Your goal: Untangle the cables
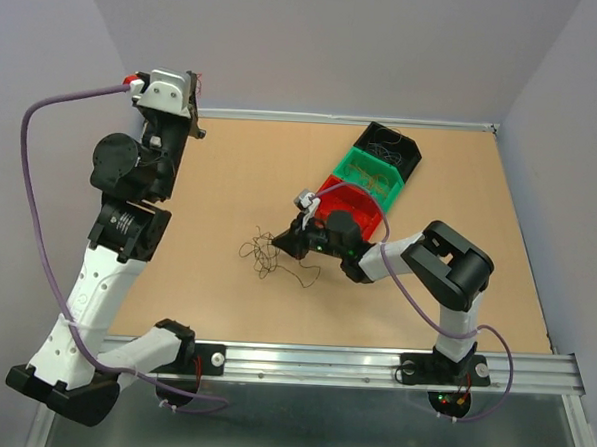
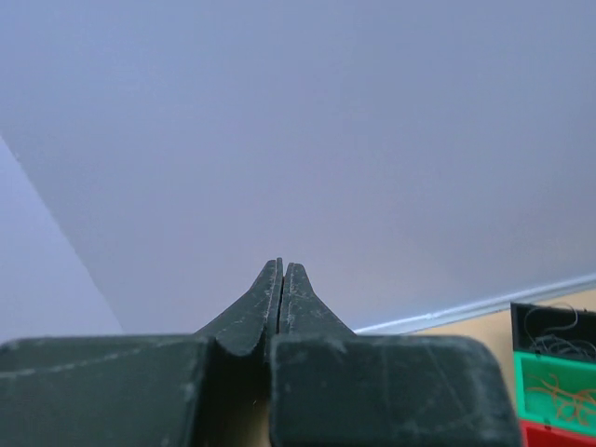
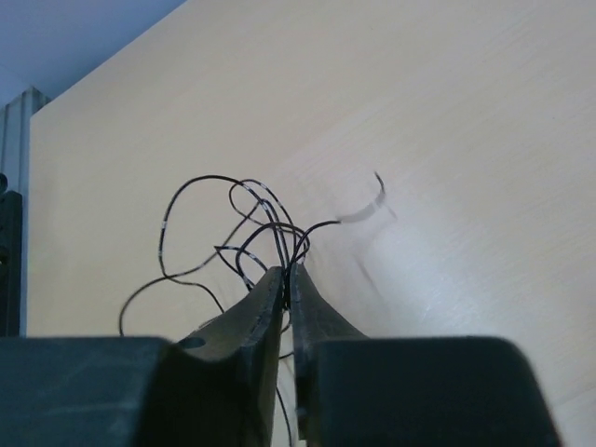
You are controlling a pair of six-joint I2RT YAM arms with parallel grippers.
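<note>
The right gripper [image 3: 287,272] pinches several dark strands of the cables [image 1: 266,254] lying on the table [image 1: 231,180], so one pull may tighten the tangle; the left gripper [image 2: 282,265] hangs closed, empty, far off

Your table [image 1: 231,180]: pale wood grain, matt, smooth; cables [image 3: 233,223]: thin dark wire, faint sheen; right gripper [image 3: 288,272]: dark matt plastic, scuffed; green bin [image 1: 371,172]: smooth plastic; rail [image 1: 321,360]: brushed metal.
</note>
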